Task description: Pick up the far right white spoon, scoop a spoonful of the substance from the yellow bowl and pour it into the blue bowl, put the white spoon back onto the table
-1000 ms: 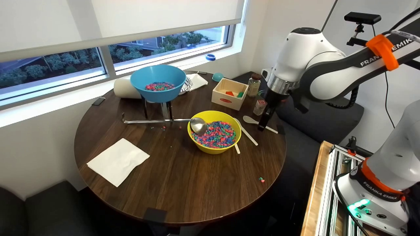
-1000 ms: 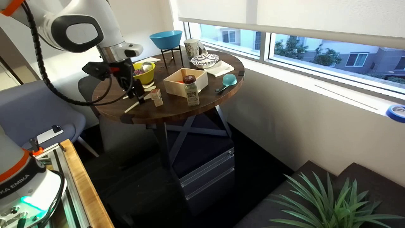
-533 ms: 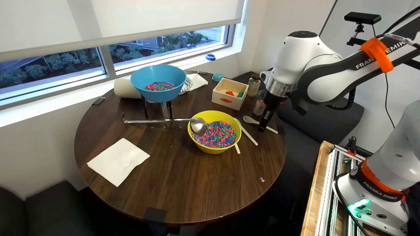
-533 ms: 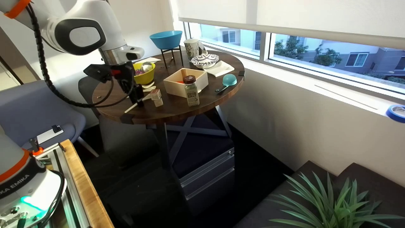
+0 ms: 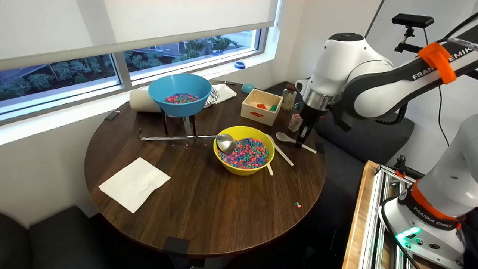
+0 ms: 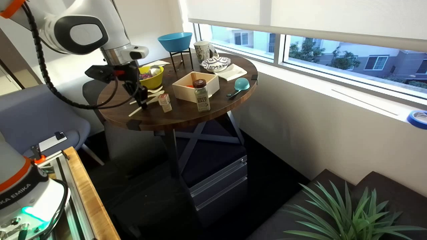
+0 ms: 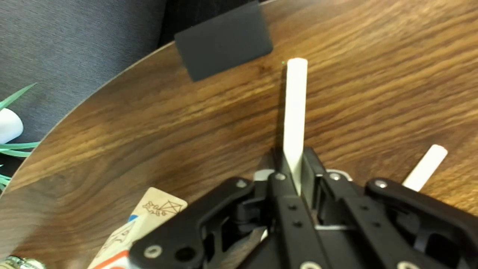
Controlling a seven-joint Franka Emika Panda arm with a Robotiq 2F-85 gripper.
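The far right white spoon lies on the dark round table, its bowl end toward the window side. My gripper is down at the tabletop, its jaws closed around the handle. In the wrist view the handle of the white spoon runs out from between the fingertips of the gripper; the spoon's bowl end is hidden there. The yellow bowl contains the multicoloured substance. Raised on a black stand, the blue bowl has some of the same substance in it.
A metal ladle rests in the yellow bowl, handle pointing away. More white spoons lie beside that bowl. Close to the gripper stand stacked blocks, a spice jar and a wooden box. A napkin lies further off.
The jaws have closed onto the spoon's handle. The gripper went down a little, then shifted slightly, and the spoon has moved slightly with it.
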